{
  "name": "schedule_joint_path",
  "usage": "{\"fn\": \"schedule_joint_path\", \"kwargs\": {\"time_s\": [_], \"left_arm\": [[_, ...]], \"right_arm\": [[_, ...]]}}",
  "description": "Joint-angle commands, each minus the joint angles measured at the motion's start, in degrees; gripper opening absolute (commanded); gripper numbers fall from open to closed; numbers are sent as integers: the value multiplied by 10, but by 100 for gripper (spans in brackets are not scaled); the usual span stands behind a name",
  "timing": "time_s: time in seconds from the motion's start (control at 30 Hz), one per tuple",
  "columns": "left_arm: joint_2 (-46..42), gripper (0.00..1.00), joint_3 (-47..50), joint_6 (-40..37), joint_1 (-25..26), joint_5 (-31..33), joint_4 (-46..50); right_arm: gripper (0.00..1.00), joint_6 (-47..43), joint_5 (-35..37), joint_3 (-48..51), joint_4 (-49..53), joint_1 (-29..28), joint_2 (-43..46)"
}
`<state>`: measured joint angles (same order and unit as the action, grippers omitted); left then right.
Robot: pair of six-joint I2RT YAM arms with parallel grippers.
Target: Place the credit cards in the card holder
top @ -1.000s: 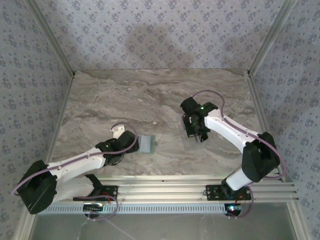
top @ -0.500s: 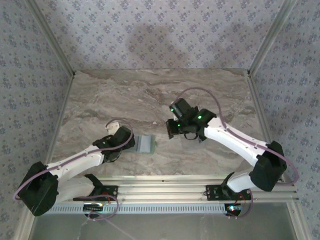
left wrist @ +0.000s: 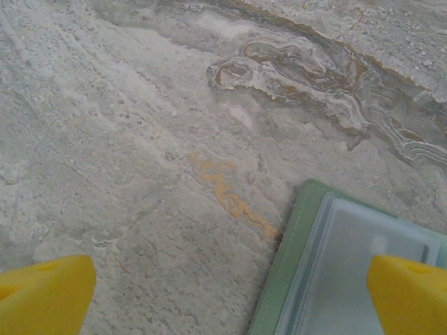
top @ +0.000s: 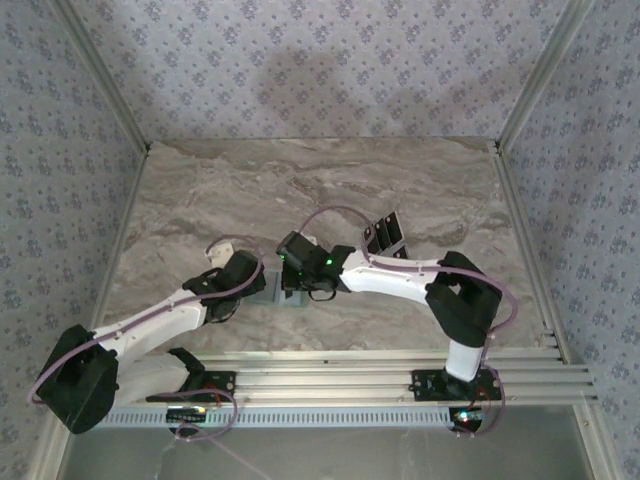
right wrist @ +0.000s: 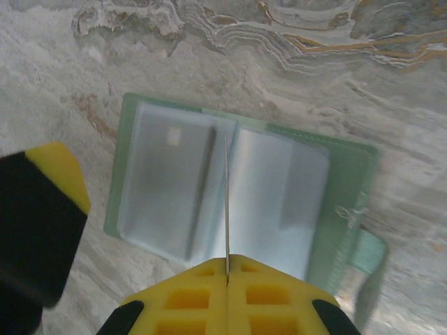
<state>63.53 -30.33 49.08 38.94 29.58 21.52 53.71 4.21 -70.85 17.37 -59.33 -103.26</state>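
The sage-green card holder (right wrist: 353, 181) lies open on the marble, its clear sleeves facing up. My right gripper (right wrist: 227, 264) hangs just above it, shut on one of the credit cards (right wrist: 225, 195), which shows edge-on as a thin pale line over the holder's middle fold. From above, the right gripper (top: 298, 274) covers part of the card holder (top: 288, 299). My left gripper (left wrist: 227, 300) stands open at the holder's left edge (left wrist: 297, 244), one yellow fingertip (left wrist: 408, 293) over a sleeve. More dark credit cards (top: 385, 234) lie on the table to the right.
The holder's strap tab (right wrist: 368, 252) sticks out on its right side. The left gripper's black-and-yellow finger (right wrist: 42, 209) stands close beside the holder's left edge. Patterned walls enclose the table (top: 200, 190); an aluminium rail (top: 330, 385) runs along the near edge.
The right arm has swung left from the loose cards to above the holder, carrying a card. The left gripper has stayed open beside the holder, shifting only slightly.
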Motion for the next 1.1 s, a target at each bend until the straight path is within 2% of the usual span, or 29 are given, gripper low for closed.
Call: {"fn": "schedule_joint_path", "kwargs": {"time_s": [0.0,0.4,0.73,1.07], "left_arm": [[-8,100,-13,2,-6,14,14],[-16,100,0,7,-7,10,10],[-17,100,-2,11,-8,8,11],[-15,100,-2,10,-7,3,9]], "right_arm": [[0,44,32,-26,-25,-6,-17],[0,68,27,-49,-21,-15,-68],[0,82,41,-6,-3,-22,-59],[0,45,10,82,-35,-4,-15]]}}
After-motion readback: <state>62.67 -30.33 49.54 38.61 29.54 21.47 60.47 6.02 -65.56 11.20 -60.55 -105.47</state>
